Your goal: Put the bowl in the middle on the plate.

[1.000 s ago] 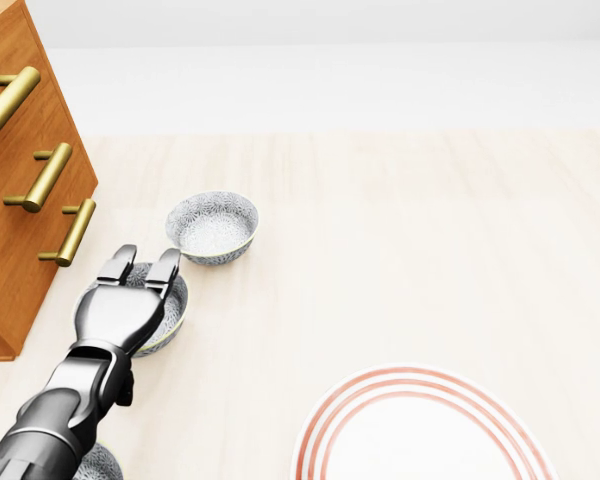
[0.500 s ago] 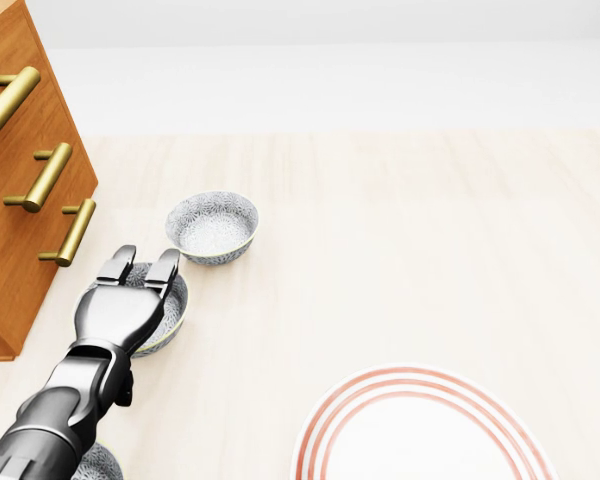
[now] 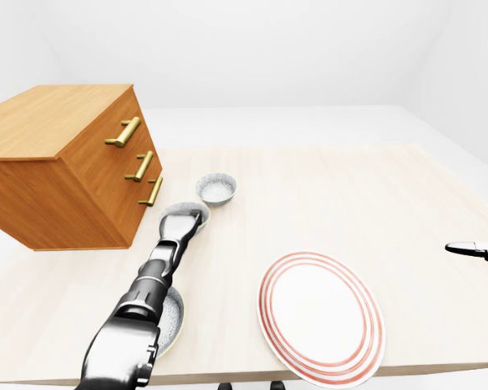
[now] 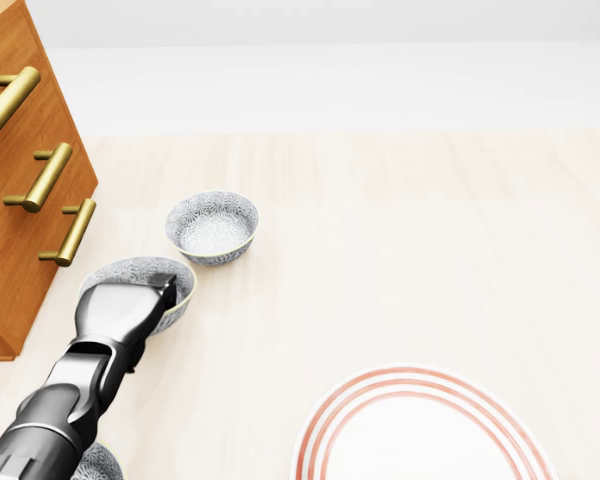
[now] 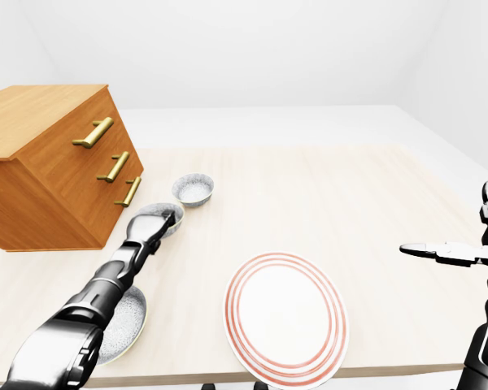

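Three patterned grey bowls stand in a row on the pale wooden table (image 4: pixel 400 230). The middle bowl (image 4: pixel 130 271) shows its rim just past my left hand (image 4: pixel 158 291), whose fingers curl over the bowl's near edge and close on it. The far bowl (image 4: pixel 212 227) sits beyond it, and the near bowl (image 3: pixel 172 318) lies partly under my left forearm. The white plate (image 3: pixel 320 315) with red rings lies at the lower right of the left-eye view. My right hand (image 5: pixel 443 253) hovers at the right edge, away from everything, with its fingers spread.
A wooden chest of drawers (image 3: pixel 65 166) with brass handles stands on the table's left side, close to the bowls. The table's near edge runs just below the plate and the near bowl.
My left hand's fingers, stretched out over the middle bowl before, have curled down onto its rim. The bowl's far rim now shows more. The camera has not moved.
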{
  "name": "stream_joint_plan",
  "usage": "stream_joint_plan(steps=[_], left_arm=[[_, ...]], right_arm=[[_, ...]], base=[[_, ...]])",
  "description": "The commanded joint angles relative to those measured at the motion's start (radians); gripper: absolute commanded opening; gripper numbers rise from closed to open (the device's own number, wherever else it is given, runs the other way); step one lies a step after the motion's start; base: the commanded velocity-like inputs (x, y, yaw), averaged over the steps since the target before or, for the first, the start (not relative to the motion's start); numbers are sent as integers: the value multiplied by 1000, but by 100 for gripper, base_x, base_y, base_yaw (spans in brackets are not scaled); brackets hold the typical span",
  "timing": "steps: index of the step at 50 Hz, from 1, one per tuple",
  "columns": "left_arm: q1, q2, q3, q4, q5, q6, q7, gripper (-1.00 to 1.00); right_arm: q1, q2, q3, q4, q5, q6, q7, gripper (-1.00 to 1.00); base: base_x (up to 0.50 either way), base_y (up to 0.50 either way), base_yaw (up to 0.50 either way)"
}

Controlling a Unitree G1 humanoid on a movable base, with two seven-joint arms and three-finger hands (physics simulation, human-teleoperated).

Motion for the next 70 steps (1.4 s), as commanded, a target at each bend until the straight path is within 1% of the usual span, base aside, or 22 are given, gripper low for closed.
stream_joint_plan(steps=[1, 11, 19, 26, 31, 33, 47, 50, 52, 54, 55, 59, 62, 67, 70], left_arm=[[11, -3, -7, 1, -20, 0, -15, -100], [19, -5, -5, -8, -27, 0, -15, -100], [40, -4, 0, -61, -36, 0, -58, -100], [78, -3, 14, -158, -51, 0, -112, -100], [121, -6, 24, -270, -55, 0, -153, -100], [156, -8, 33, -359, -56, 0, -200, -100], [240, -24, 59, -576, -52, 0, -292, -100], [272, -32, 67, -673, -57, 0, -339, -100], [303, -42, 70, -786, -61, 0, -395, -100], [319, -50, 76, -846, -65, 0, -421, -100], [330, -56, 78, -904, -69, 0, -454, -100], [355, -71, 80, -1017, -70, 0, -513, -100], [374, -78, 82, -1065, -72, 0, -535, -100], [394, -84, 84, -1098, -75, 0, -543, -100], [422, -98, 75, -1153, -76, 0, -559, -100]], right_arm=[[2, 0, -4, -11, 4, 0, 6, 100], [2, 2, -2, 0, 3, 0, 7, 100], [1, 3, 1, 10, 1, 0, 5, 100], [4, 3, 2, 5, 0, 0, 4, 100], [1, 2, 2, 1, -2, 0, 5, 100], [1, 2, 3, 7, -3, 0, 4, 100], [-1, 1, 11, 20, -8, 0, -1, 100], [0, 1, 11, 22, -8, 0, -1, 100], [1, 2, 11, 19, -9, 0, -1, 100], [3, 4, 10, 14, -10, 0, 1, 100], [3, 3, 10, 14, -10, 0, 2, 100], [5, 5, 7, 8, -12, 0, 6, 100], [3, 4, 7, 5, -14, 0, 8, 100], [2, 5, 7, 14, -15, 0, 7, 100], [3, 4, 8, 14, -15, 0, 7, 100]], base=[[0, 0, 0], [0, 0, 0], [0, 0, 0], [0, 0, 0], [0, 0, 0], [0, 0, 0], [0, 0, 0], [0, 0, 0], [0, 0, 0], [0, 0, 0], [0, 0, 0], [0, 0, 0], [0, 0, 0], [0, 0, 0], [0, 0, 0]])
